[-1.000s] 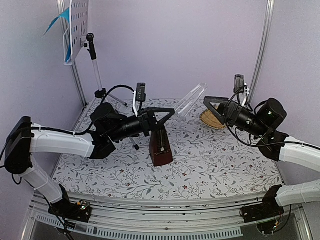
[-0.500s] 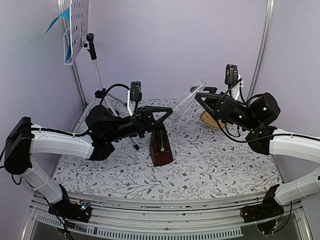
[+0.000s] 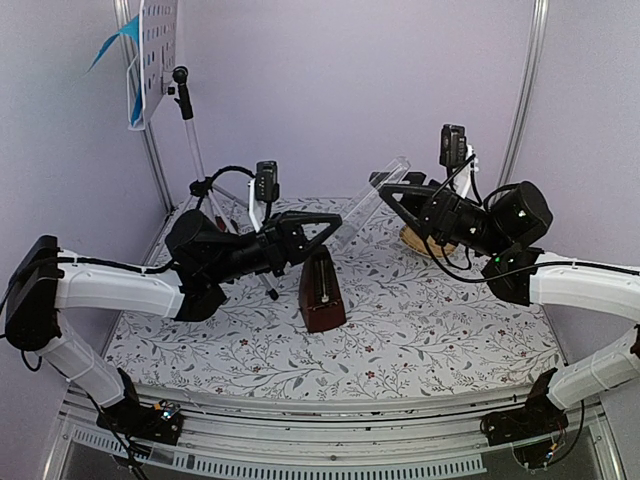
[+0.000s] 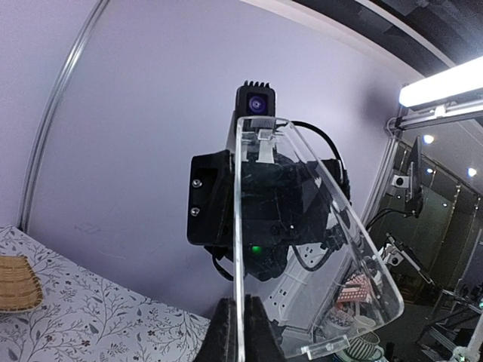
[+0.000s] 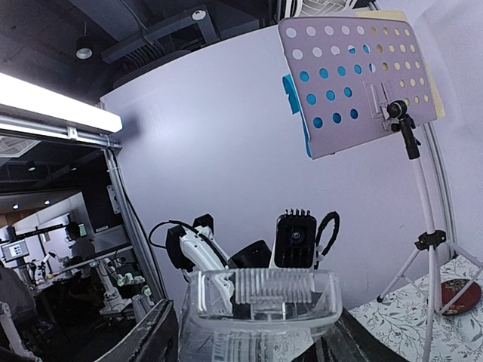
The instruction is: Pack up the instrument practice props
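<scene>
Left gripper [image 3: 328, 225]: jaws are closed tight on the lower edge of a clear panel [image 3: 375, 198], which is held off the table [image 3: 450, 330] and slants up and to the right. In the left wrist view the panel is seen edge-on, rising from between the 2 fingers [image 4: 224, 335]. Right gripper [image 3: 386, 187]: jaws are part open and set on either side of the panel's upper end. In the right wrist view a gap is seen between 1 finger [image 5: 160, 339] and the panel; contact at the other finger cannot be told. Metronome [image 3: 322, 293]: upright on the table near the centre, below the left gripper and clear of both grippers. Stand [image 3: 190, 125]: upright at the far-left corner, with its tripod legs spread on the table and its desk [image 3: 158, 45] tilted at the top. Sheets [image 3: 110, 45]: resting on the desk, with blue and cream edges showing past it. A basket [image 3: 415, 240] is seen on the table behind the right arm.
</scene>
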Available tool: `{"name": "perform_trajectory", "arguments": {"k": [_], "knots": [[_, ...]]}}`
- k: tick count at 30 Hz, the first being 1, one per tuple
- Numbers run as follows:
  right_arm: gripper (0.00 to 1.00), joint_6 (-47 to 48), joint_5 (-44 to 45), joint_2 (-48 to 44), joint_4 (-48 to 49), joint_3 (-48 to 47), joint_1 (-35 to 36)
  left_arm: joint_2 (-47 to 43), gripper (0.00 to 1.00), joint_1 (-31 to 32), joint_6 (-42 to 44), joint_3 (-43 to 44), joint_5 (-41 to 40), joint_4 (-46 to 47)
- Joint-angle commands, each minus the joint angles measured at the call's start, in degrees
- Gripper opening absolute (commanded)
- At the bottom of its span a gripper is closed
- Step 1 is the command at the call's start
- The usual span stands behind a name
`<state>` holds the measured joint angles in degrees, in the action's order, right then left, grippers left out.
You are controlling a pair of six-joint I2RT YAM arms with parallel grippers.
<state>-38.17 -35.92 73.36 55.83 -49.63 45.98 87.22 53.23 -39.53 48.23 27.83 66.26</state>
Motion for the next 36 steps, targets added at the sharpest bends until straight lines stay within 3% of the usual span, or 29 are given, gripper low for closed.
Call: {"name": "perform_trajectory", "arguments": {"k": [1, 9, 12, 16, 21, 27, 36], "knots": [[0.58, -0.37, -1.07, 0.81, 2.01, -1.88, 0.58, -0.97, 0.00, -0.05, -0.02, -0.13, 0.05, 1.53], [0.51, 0.28, 0.55, -0.17, 2.06, -0.73, 0.52, -0.67, 0.01, -0.06, -0.03, -0.18, -0.01, 1.27], [0.52, 1.13, 3.07, -2.10, -0.30, 0.46, 0.53, -1.69, 0.20, -0.12, 0.18, -1.63, -0.98, 1.17], [0.52, 5.65, 7.67, -5.96, -8.81, 1.54, 0.52, -6.04, 0.61, -0.29, 2.27, -5.88, -4.37, -2.13], [0.52, 14.63, 18.80, -11.05, -23.53, 3.94, 0.53, -14.21, 0.81, -2.21, 4.96, -13.35, -10.94, -11.24], [0.53, 20.77, 29.23, -13.54, -31.95, 7.77, 0.52, -14.71, 0.84, -2.97, 8.40, -16.16, -17.40, -31.05], [0.54, 22.41, 33.22, -10.30, -31.61, 9.28, 0.53, -2.68, 0.83, -2.98, 6.44, -16.62, -18.99, -32.86]]}}
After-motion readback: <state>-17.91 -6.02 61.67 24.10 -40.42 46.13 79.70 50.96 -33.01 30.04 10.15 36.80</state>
